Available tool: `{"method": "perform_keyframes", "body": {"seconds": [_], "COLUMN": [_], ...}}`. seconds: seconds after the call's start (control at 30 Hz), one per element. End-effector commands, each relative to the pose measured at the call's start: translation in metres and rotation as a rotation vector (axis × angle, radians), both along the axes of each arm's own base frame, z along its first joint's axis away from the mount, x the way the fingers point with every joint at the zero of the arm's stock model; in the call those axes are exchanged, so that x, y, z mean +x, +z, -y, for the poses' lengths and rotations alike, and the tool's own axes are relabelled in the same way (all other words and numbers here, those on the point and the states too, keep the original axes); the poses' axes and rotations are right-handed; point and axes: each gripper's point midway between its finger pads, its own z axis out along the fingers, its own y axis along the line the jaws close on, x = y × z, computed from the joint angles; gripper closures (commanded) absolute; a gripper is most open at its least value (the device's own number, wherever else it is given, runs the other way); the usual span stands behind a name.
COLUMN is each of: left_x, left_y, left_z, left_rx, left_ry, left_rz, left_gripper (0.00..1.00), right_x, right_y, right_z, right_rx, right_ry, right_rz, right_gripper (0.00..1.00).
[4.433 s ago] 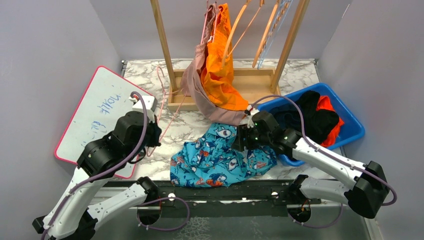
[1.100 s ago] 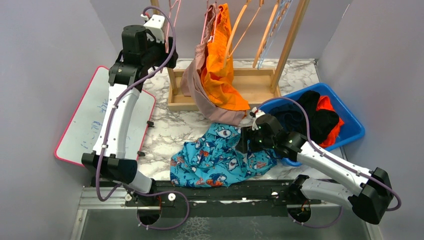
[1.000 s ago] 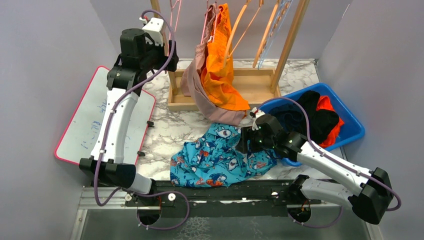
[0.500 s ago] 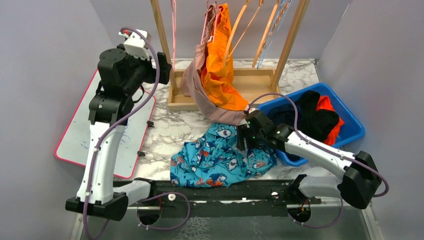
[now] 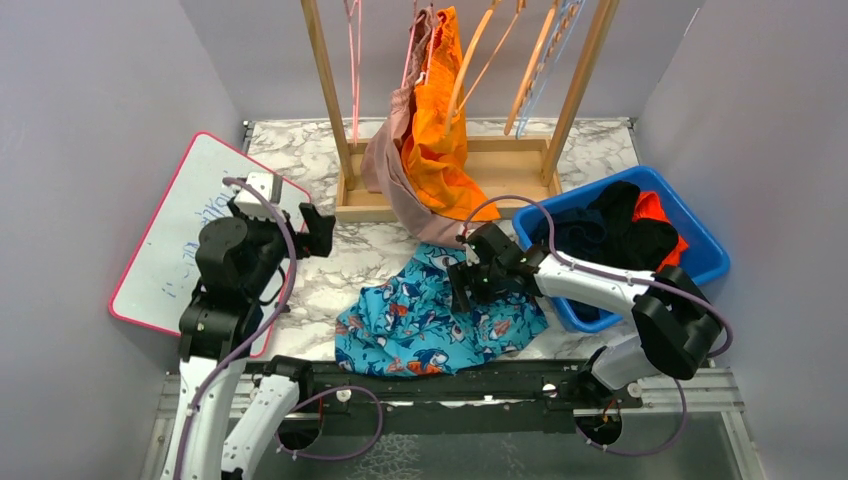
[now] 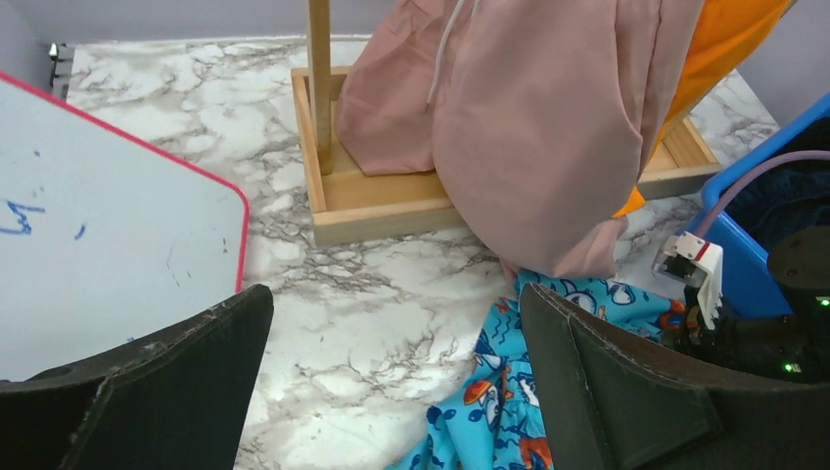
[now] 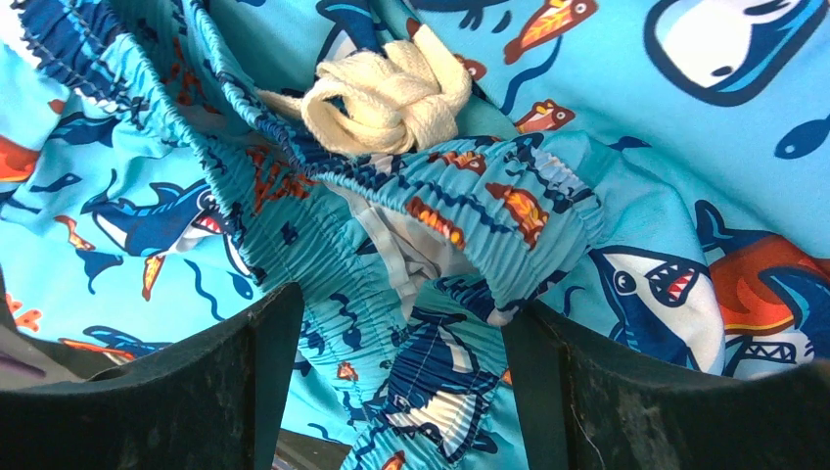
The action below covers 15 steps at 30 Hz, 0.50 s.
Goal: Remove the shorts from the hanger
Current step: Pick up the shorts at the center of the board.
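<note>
Right end effector [image 7: 396,392], open, astride the bunched waistband [image 7: 470,201] of the blue shark-print shorts [image 7: 685,147].

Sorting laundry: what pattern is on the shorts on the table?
Blue shorts with cartoon sharks; right wrist view.

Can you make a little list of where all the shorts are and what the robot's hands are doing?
On rack: pink shorts, orange shorts
On table: shark shorts
In bin: black shorts, red shorts
Left gripper: open, empty
Right gripper: open, over shark shorts
</note>
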Motion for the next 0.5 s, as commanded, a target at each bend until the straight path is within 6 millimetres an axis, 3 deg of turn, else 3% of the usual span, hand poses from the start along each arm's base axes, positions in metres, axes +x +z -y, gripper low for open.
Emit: {"method": "perform_keyframes", "body": {"seconds": [0.0, 0.17, 0.33, 0.47], "left_x": [-0.011, -0.014, -0.013, -0.008], "left_y": [-0.013, -0.052, -0.061, -0.074], "left_z": [-0.005, -0.002, 0.009, 0.009], "left_rx": [-0.072, -0.118, -0.149, -0.147], "left_ry": [0.046, 0.06, 0.007, 0.012], "left_rz": [0.005, -0.071, -0.072, -0.074], "left_gripper": [0.01, 0.01, 0.01, 0.01], "right_x": [-0.005, -0.009, -0.018, -0.016], "right_y": [0.005, 0.02, 0.024, 0.016], "right_z": [-0.021, -0.027, -0.037, -0.036], "right_rx": [0.089, 0.148, 0.206, 0.162], "right_ry": [0.056, 0.096, 0.122, 0.102], "right_rz": [0.009, 0.043, 0.003, 0.015], "right_gripper": [0.25, 0.23, 0.23, 0.22]}}
